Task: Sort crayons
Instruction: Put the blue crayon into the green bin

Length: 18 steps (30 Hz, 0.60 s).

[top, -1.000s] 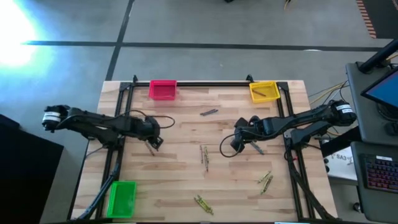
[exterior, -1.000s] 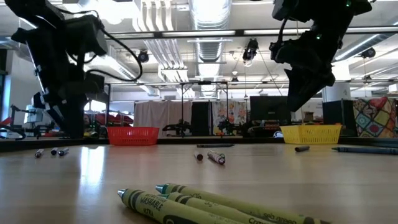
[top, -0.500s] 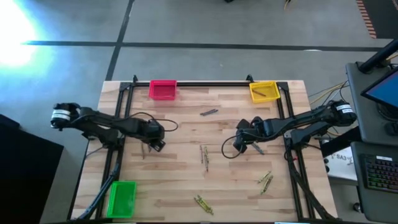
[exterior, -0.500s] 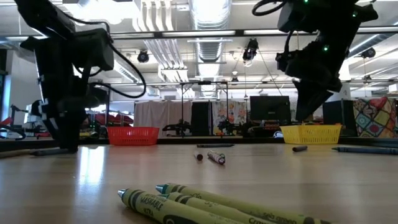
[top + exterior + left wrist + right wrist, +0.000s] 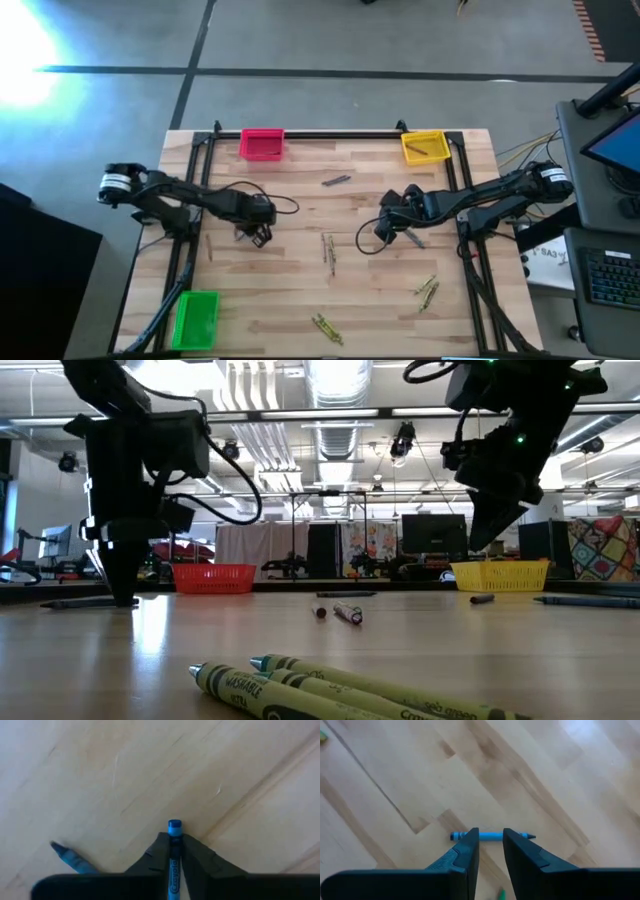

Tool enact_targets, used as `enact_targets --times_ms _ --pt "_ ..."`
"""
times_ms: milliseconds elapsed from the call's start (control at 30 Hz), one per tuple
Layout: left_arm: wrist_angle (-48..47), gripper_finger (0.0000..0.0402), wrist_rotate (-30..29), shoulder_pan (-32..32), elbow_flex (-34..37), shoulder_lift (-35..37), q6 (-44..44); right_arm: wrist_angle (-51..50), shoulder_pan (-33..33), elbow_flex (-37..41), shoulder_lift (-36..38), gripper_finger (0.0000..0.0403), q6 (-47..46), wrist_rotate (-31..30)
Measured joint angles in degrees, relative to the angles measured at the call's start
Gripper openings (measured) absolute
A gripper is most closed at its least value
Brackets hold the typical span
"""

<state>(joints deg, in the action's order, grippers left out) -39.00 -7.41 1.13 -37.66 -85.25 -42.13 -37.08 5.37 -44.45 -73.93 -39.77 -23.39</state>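
My left gripper (image 5: 174,841) is at the table's left middle (image 5: 258,235), fingers pointing down, shut on a blue crayon (image 5: 173,827). Beside it another blue crayon (image 5: 70,858) lies flat on the wood. My right gripper (image 5: 491,851) hovers open at the right middle (image 5: 392,231), its fingertips above a blue crayon (image 5: 490,836) that lies on its side on the table. Loose crayons rest flat elsewhere: a grey pair (image 5: 336,181), brownish ones (image 5: 328,250), and olive ones (image 5: 427,290), (image 5: 325,328). My left gripper pinches the blue crayon between its two fingers, just behind the crayon's flat end (image 5: 174,824), which sticks out past the fingertips. The fingers come from above and point down across the crayon. The crayon lies about level; whether it touches the table I cannot tell.
A pink bin (image 5: 262,144) and a yellow bin (image 5: 425,147) stand at the far edge, and a green bin (image 5: 196,318) at the near left corner. One more crayon (image 5: 209,245) lies left of my left gripper. Olive crayons (image 5: 340,690) lie close to the near edge.
My left gripper has gone toward the table's right edge and come down to the tabletop. My right gripper has shifted slightly toward the right edge and stays above the table.
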Motion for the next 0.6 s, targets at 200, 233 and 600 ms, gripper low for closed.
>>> enact_targets --times_ms 200,233,600 --pt "-9.74 0.0008 -0.93 -0.74 -7.23 3.36 3.2 1.52 0.02 0.99 0.0 0.0078 -1.08 -4.94" --pt "-11.53 0.0006 -0.99 -1.44 -8.34 4.0 3.67 2.34 0.02 1.46 0.0 0.0079 -1.29 -5.24" --pt "-20.47 0.0003 37.7 -18.48 -13.09 11.28 0.8 9.99 0.02 9.22 0.0 0.0073 -4.31 -5.08"
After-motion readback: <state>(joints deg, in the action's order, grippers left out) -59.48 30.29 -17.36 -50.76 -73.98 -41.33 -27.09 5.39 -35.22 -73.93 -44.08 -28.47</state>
